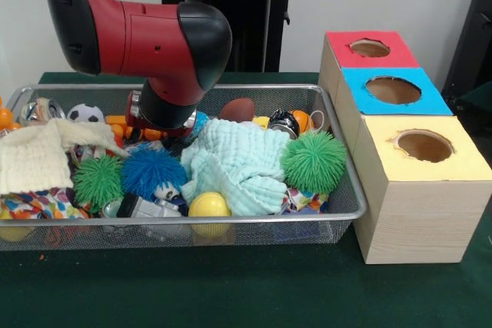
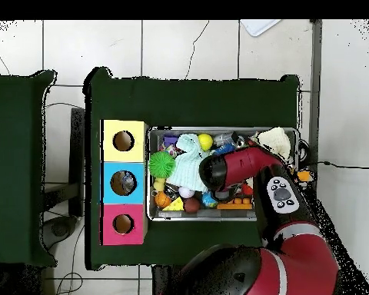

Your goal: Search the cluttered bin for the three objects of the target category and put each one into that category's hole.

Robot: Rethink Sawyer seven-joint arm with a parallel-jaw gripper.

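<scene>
Green cloth covers the bench point(image 1: 254, 289), and on it sits the cluttered bin point(image 1: 350, 209), a wire-mesh basket with a row of three boxes touching its side: in the front view the yellow-topped box point(image 1: 430, 147) stands at three o'clock from the bin's middle, the blue-topped box point(image 1: 392, 90) at two o'clock and the red-topped box point(image 1: 369, 48) beyond it. The red arm point(image 1: 142, 36) reaches down over the bin's middle, its black wrist hiding the claw, so I cannot tell how far open it is or whether it holds anything. Around the wrist lie a pale mint cloth point(image 1: 238, 163), a blue spiky ball point(image 1: 151, 170), two green spiky balls point(image 1: 314, 160), a yellow ball point(image 1: 209, 205), a small football point(image 1: 238, 109) and a soccer ball point(image 1: 86, 114). The step in hand looks like searching. To do it well, I would pick exposed items first, come straight down on a free-standing one, and avoid snagging the cloth, which probably covers other pieces.
</scene>
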